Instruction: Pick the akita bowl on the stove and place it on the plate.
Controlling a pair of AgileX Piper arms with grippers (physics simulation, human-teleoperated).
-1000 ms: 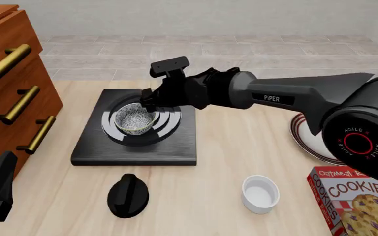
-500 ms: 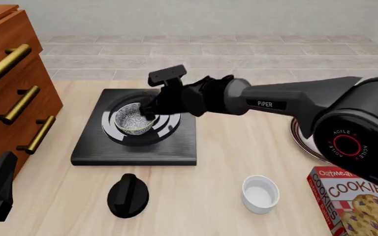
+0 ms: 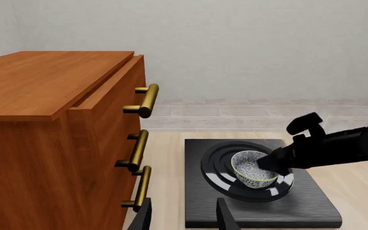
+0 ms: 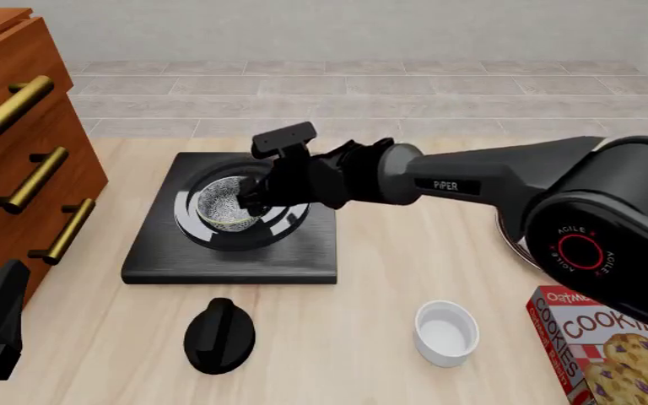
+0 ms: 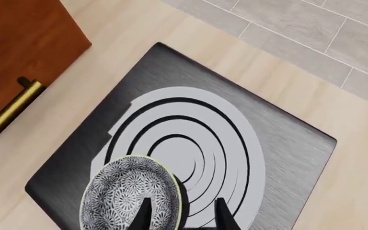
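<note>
The right arm is stretching leftward across the counter, its tool straddling the near rim of the akita bowl, fingers spread. The bowl is sitting on the stove. The left tool is hanging open near the drawers.

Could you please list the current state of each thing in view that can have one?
akita bowl: upright on the stove.
right hand: open, fingers straddling the bowl's rim.
left hand: open, holding nothing.
white ramekin: upright, empty.
dresser drawers: closed.
cookie box: lying flat.
</note>
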